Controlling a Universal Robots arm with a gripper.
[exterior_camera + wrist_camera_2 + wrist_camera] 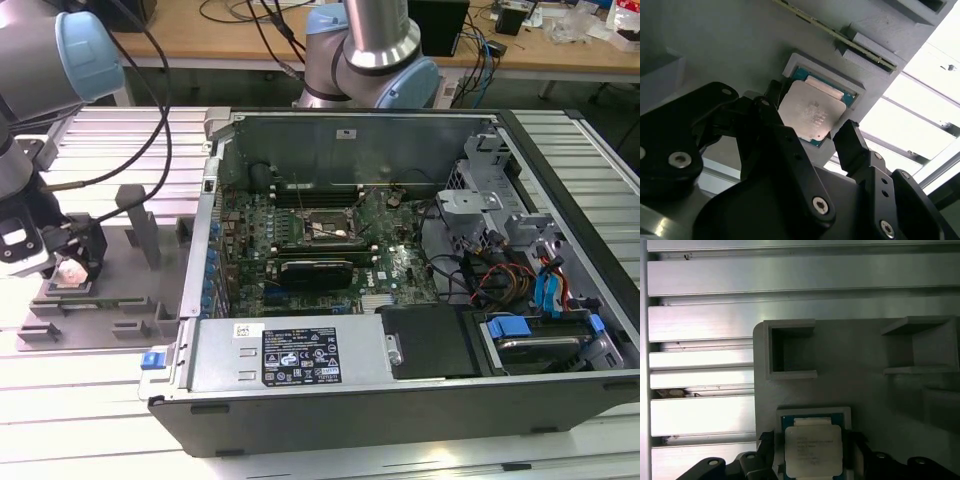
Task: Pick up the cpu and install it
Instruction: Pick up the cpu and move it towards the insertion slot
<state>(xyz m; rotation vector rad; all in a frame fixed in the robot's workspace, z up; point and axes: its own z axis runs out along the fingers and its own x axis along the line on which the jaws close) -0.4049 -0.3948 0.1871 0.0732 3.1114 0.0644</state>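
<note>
The exterior view looks steeply down on the open computer case [400,400], with the gray fixture plate [110,300] at its nine o'clock. Both wrist views sit close above that plate, sharing the cpu [812,112] [812,450].

The arm [40,45] I'm driving is built of smooth silver-grey tubes, and each joint I can see wears a rounded pale blue cap [88,48]. Black cables [165,105] hang off it in loose loops. The gripper [810,114] is matt black throughout, made of chunky, rounded link plates. Its fingers [852,147] are black too, blocky and narrowing to blunt tips. Bright silver screw heads [679,159] with recessed sockets dot the links and knuckles.
</note>
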